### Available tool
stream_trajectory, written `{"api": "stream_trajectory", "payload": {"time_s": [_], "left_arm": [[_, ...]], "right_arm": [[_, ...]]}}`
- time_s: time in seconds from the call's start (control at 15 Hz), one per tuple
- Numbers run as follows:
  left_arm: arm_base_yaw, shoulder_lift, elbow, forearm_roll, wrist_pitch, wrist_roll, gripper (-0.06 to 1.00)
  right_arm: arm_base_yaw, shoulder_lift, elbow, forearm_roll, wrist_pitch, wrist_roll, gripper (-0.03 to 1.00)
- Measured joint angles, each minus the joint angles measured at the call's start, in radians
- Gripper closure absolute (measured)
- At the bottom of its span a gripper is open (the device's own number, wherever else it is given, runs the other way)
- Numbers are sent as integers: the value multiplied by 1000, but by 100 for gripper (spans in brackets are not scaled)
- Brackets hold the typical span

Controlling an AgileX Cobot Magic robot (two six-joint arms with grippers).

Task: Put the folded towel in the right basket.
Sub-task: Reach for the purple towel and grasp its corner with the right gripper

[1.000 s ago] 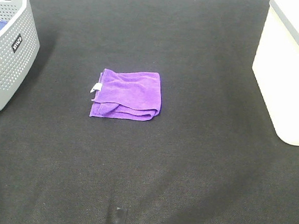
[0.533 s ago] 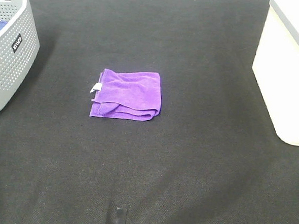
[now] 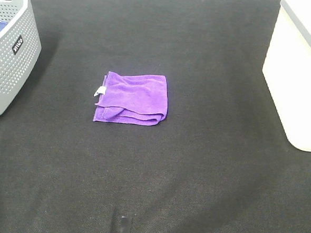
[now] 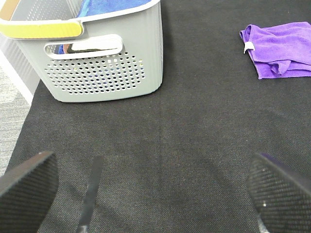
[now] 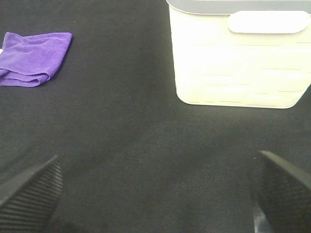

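A folded purple towel [image 3: 132,97] lies flat on the black table mat, left of centre. It also shows in the left wrist view [image 4: 279,49] and in the right wrist view [image 5: 33,58]. The right basket [image 3: 301,67] is white and stands at the right edge; the right wrist view shows its side wall [image 5: 238,53]. My left gripper [image 4: 150,189] is open and empty, well short of the towel. My right gripper [image 5: 155,194] is open and empty, short of the white basket. Neither gripper shows in the high view.
A grey perforated basket [image 3: 9,54] stands at the left edge, with blue cloth inside it [image 4: 104,6]. The black mat [image 3: 194,177] covers the whole table.
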Motion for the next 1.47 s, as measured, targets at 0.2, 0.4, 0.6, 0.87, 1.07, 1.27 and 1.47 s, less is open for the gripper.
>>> {"api": "stream_trajectory", "payload": {"time_s": [0.2, 0.4, 0.6, 0.87, 1.07, 1.27, 1.47], "left_arm": [[0, 0, 0, 0, 0, 0, -5], [0, 0, 0, 0, 0, 0, -5], [0, 0, 0, 0, 0, 0, -5], [0, 0, 0, 0, 0, 0, -5], [0, 0, 0, 0, 0, 0, -5], [0, 0, 0, 1, 0, 0, -5], [0, 0, 0, 1, 0, 0, -5]], "right_arm": [[0, 194, -106, -17, -31, -20, -1], [0, 709, -411, 69, -64, -20, -1], [0, 1114, -718, 204, -71, -20, -1], [27, 1461, -962, 392, -70, -90, -1], [167, 1741, -1088, 456, -94, -124, -1], [233, 2049, -1223, 594, -92, -198, -1], [233, 2302, -1417, 669, -59, -259, 0]]}}
